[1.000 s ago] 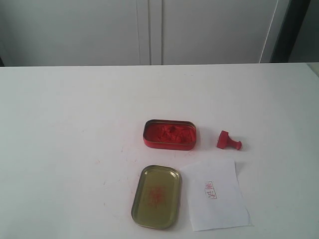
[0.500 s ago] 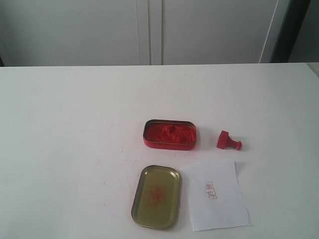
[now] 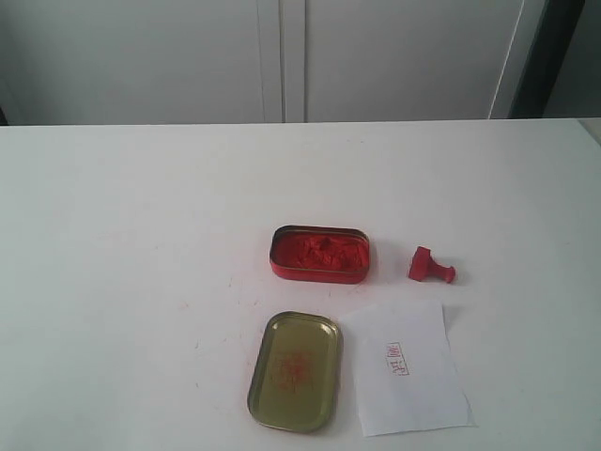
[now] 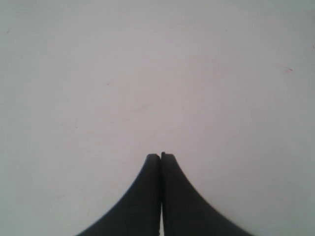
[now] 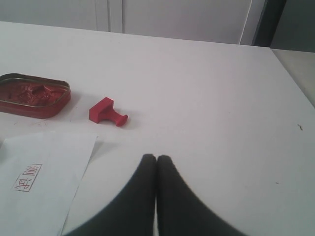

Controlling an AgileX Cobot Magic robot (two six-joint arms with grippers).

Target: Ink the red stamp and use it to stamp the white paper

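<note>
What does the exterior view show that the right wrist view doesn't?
Exterior only: the gold lid with red smears, lying beside the white paper, and that paper's full outline. Right wrist only: the right pincer, shut and empty. Both: the red stamp lying on its side, the open ink tin, and the red imprint on the paper.

- stamp (image 3: 428, 263): smooth red plastic
- paper (image 3: 413, 399): thin, matt white
- lid (image 3: 295, 371): shiny gold metal, red-smeared
- tin (image 3: 319, 273): metal; paste (image 3: 321, 250) inside lumpy
- table (image 3: 141, 282): matt white
</note>
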